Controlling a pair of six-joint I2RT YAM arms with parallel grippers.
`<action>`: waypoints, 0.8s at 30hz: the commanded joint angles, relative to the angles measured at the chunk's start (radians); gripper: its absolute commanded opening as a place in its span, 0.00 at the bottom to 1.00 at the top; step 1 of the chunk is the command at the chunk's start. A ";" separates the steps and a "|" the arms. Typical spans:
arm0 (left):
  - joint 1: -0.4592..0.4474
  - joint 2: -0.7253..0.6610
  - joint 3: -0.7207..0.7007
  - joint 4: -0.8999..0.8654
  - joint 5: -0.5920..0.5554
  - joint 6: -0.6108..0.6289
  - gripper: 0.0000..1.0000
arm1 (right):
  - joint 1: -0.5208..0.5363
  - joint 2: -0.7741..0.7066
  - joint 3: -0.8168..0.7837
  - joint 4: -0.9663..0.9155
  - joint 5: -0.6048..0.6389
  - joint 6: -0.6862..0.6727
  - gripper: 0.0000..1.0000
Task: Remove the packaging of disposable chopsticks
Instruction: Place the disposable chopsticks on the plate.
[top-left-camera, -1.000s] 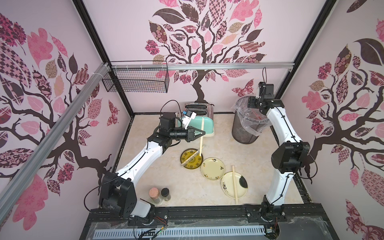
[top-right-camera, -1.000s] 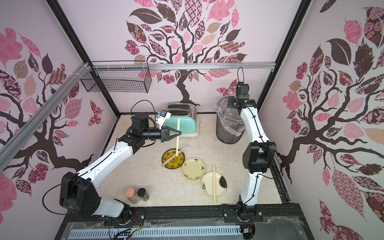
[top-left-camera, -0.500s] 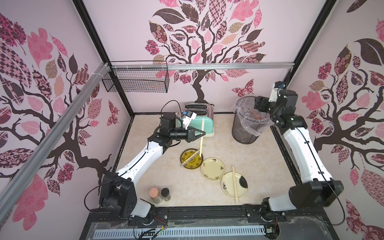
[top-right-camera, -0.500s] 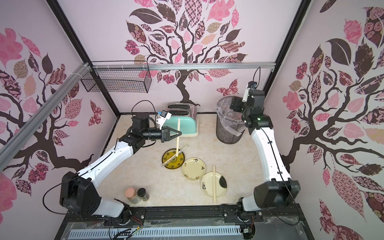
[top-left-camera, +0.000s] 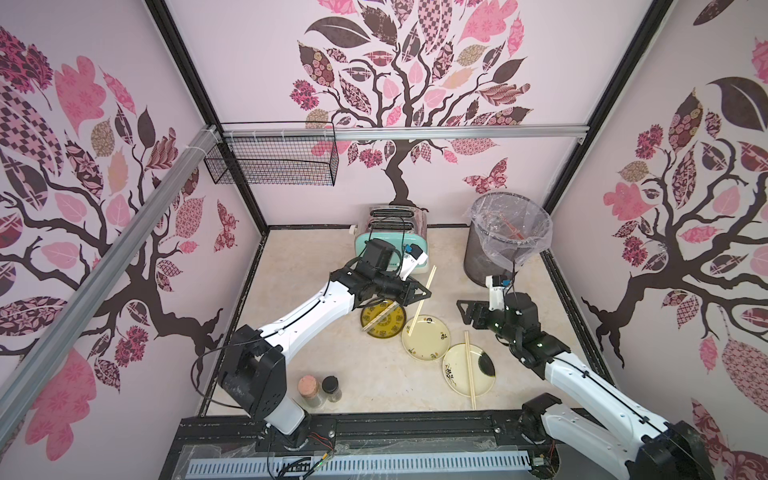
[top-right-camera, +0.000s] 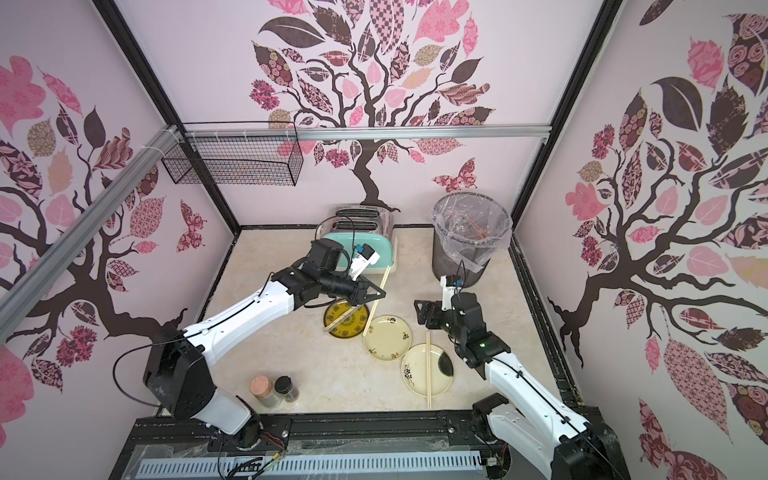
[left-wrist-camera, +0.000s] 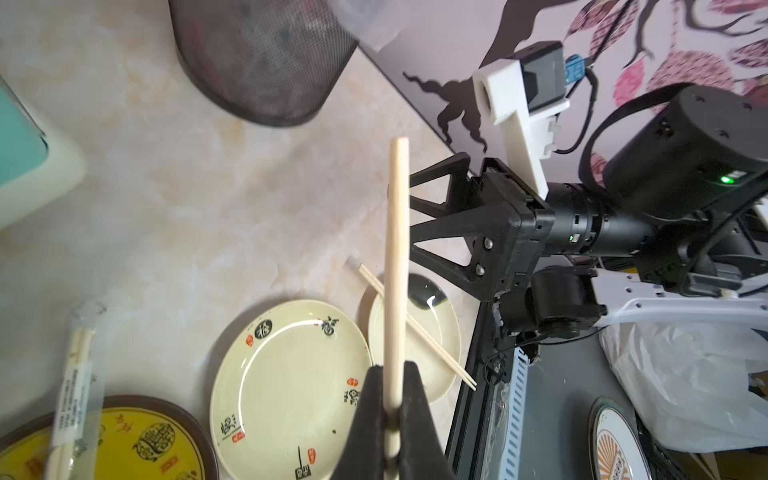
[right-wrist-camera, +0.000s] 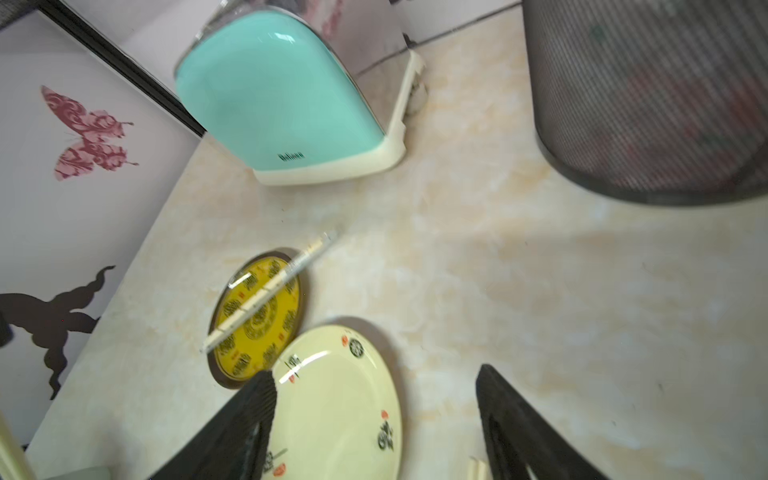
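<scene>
The left claw (top-left-camera: 424, 293) was clamped shut on a bare pair (top-left-camera: 419, 307) of chopsticks, partway along, holding it tilted above the middle plate (top-left-camera: 436, 338). The right claw (top-left-camera: 462, 314) hung open and empty between the plates and the bin (top-left-camera: 478, 262). One wrapped pair in its sleeve (right-wrist-camera: 270, 291) lay across the yellow plate (right-wrist-camera: 270, 345), ends overhanging the rim. Another loose pair (top-left-camera: 468, 365) lay on the near plate. The sleeve looked thin, crinkly, slick and nearly weightless, the sticks inside stiff and light. It would probably be best to pinch the sticks through the film at one overhanging end and pull the slack film at the other.
</scene>
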 joint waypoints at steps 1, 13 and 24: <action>-0.036 0.065 -0.001 -0.105 -0.102 0.025 0.00 | 0.002 -0.066 -0.053 0.130 0.050 0.029 0.78; -0.161 0.327 0.154 -0.293 -0.305 0.013 0.00 | 0.003 -0.152 -0.181 0.153 0.191 0.023 0.81; -0.202 0.470 0.302 -0.379 -0.424 0.018 0.00 | 0.003 -0.162 -0.216 0.186 0.180 0.031 0.81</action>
